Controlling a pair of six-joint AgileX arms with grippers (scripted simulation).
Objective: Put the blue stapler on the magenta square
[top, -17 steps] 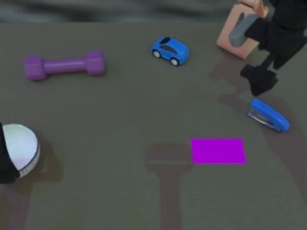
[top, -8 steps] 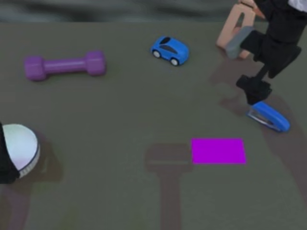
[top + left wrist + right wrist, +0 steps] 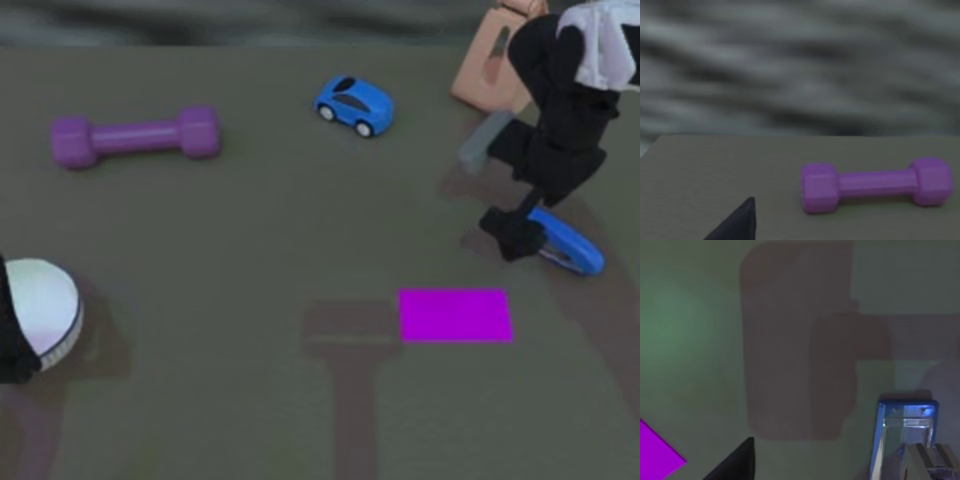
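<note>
The blue stapler [image 3: 570, 246] lies slantwise on the table at the right, above and to the right of the magenta square [image 3: 455, 315]. My right gripper [image 3: 518, 232] is low over the stapler's upper-left end, open and holding nothing. In the right wrist view the stapler [image 3: 902, 437] is in the lower right corner with its silvery metal showing. One dark fingertip [image 3: 742, 460] stands apart from it, and a corner of the magenta square [image 3: 655, 452] shows at the edge. My left arm [image 3: 35, 315] is parked at the left edge.
A blue toy car [image 3: 354, 105] sits at the back middle. A purple dumbbell [image 3: 135, 135] lies at the back left and also shows in the left wrist view as the dumbbell [image 3: 875, 184]. A peach block [image 3: 490, 65] stands at the back right, behind my right arm.
My right gripper has come forward and down from near the peach block to the stapler's upper-left end. The stapler, the square and the left arm have not moved.
</note>
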